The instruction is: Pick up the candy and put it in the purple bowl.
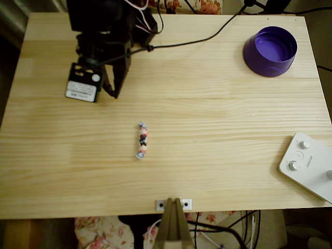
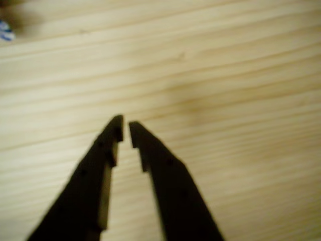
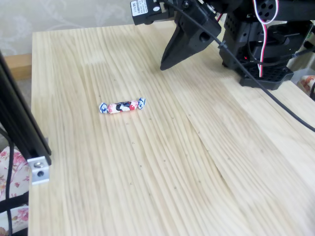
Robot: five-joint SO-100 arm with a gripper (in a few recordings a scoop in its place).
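Overhead view: hand (image 1: 113,94) is hovering nearly closed and empty, well short of candy (image 1: 142,140); bowl (image 1: 270,51) is waiting far off.

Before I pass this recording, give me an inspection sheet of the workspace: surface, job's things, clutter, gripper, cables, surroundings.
Surface: pale wooden table, no spills seen.
Job's things: candy lies flat mid-table; purple bowl upright at the overhead view's upper right, nothing seen inside.
Clutter: white device with knobs at the right edge.
Gripper: gripper near the table's upper left in the overhead view, apart from the candy, fingers almost closed, holding nothing.
Cables: black cable crosses the table top.
Surroundings: floral fabric below the table edge.
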